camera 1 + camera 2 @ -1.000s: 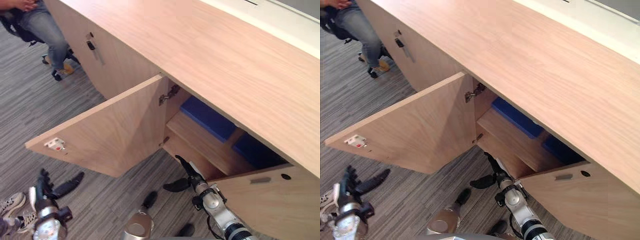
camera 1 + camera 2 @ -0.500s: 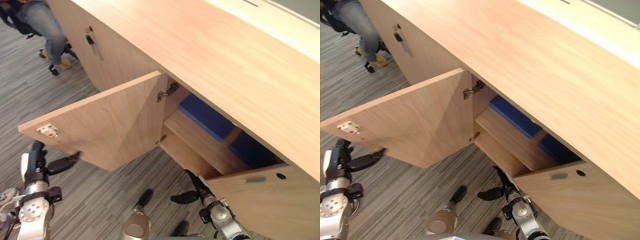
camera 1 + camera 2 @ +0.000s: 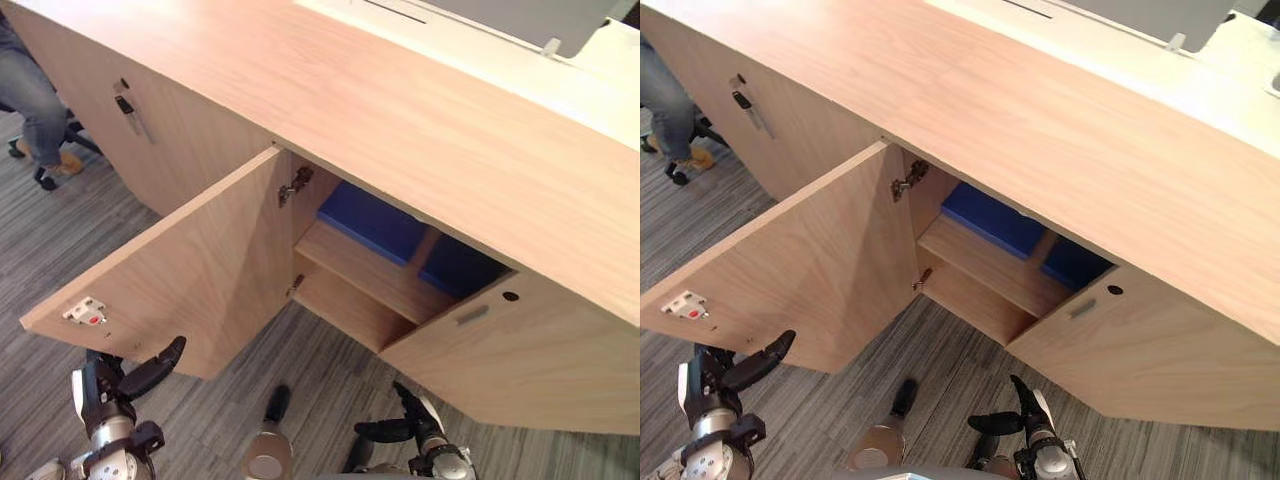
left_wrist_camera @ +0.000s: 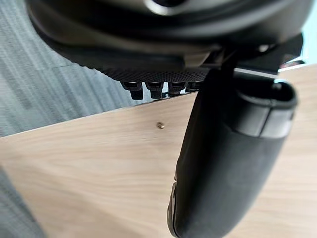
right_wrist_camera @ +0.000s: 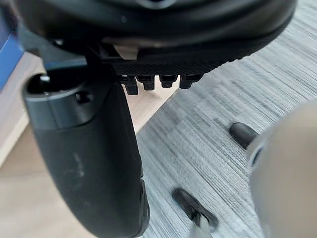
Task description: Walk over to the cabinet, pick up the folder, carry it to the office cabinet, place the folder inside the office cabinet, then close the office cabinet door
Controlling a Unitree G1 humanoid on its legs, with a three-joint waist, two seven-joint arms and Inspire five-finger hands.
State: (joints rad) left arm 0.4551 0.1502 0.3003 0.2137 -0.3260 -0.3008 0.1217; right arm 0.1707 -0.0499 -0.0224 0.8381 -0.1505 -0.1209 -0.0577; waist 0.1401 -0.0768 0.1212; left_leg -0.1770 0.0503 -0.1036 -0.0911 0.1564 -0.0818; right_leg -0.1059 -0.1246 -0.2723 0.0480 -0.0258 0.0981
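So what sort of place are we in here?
Most likely an office: a long low wood cabinet with one door open, blue folders on its shelf, grey striped carpet, and a person on a wheeled chair.

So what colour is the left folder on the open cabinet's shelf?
The left folder is blue, clearest in the left eye view.
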